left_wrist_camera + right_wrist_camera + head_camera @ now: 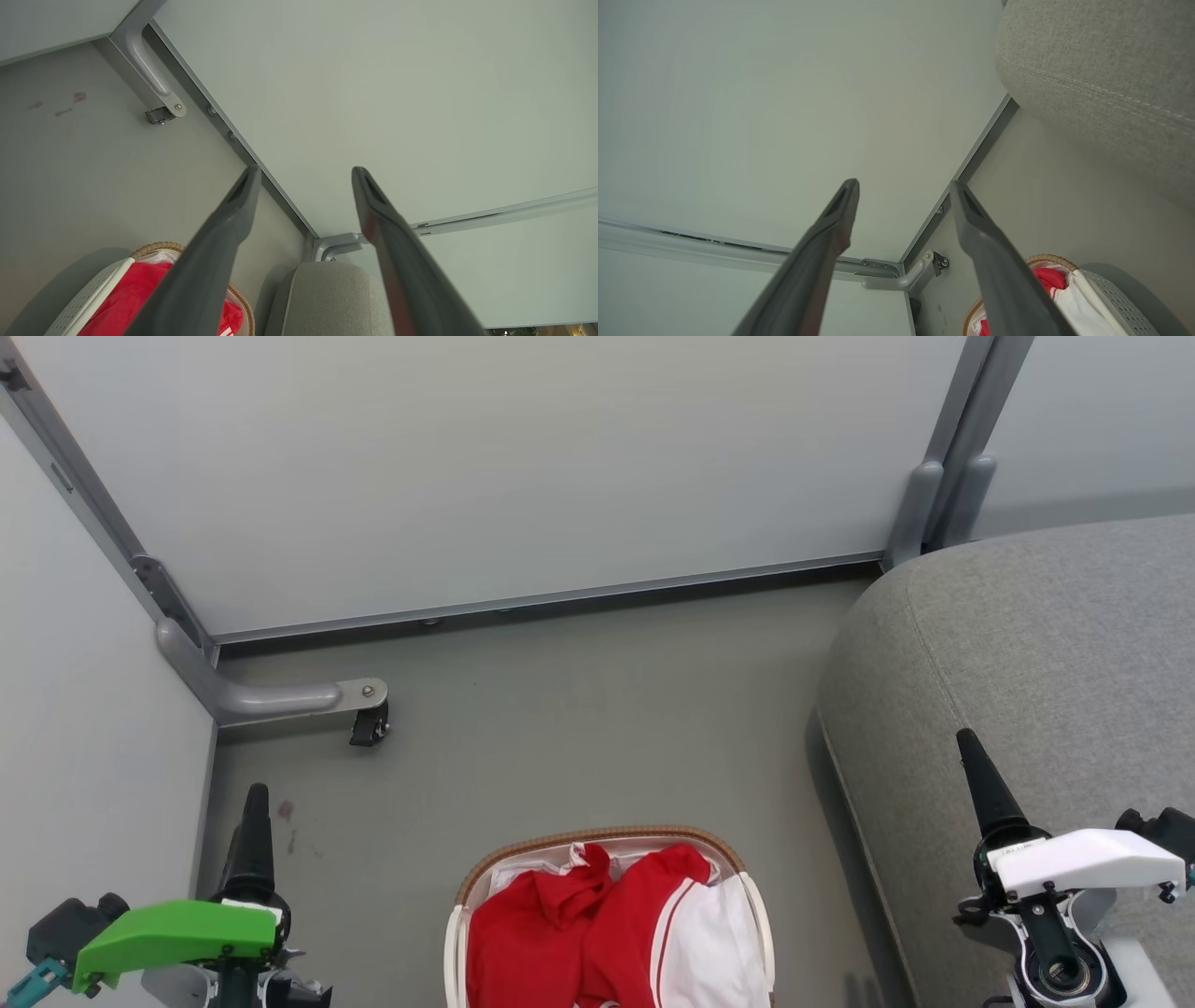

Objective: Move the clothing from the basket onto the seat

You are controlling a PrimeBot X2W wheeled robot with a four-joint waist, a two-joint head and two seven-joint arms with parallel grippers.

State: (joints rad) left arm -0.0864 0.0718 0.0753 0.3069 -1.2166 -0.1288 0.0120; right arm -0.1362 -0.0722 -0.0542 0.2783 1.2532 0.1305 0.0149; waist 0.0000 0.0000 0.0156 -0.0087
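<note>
Clothing [532,933] heaped in basket [597,833] | none on seat [1046,644] yet, all left to move | left hand [304,172], right hand [903,184]: fingers apart, empty

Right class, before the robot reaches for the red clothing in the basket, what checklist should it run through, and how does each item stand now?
1. Left gripper open, holding nothing: ok.
2. Right gripper open, holding nothing: ok.
3. Clothing lies uncovered at the top of the basket: ok.
4. A gripper above the clothing: not ok; both stand off to the basket's sides.
5. Seat in view on the robot's right of the basket: ok.
6. How many garments the pile holds: cannot tell; the head view cuts off the basket's near end.
</note>
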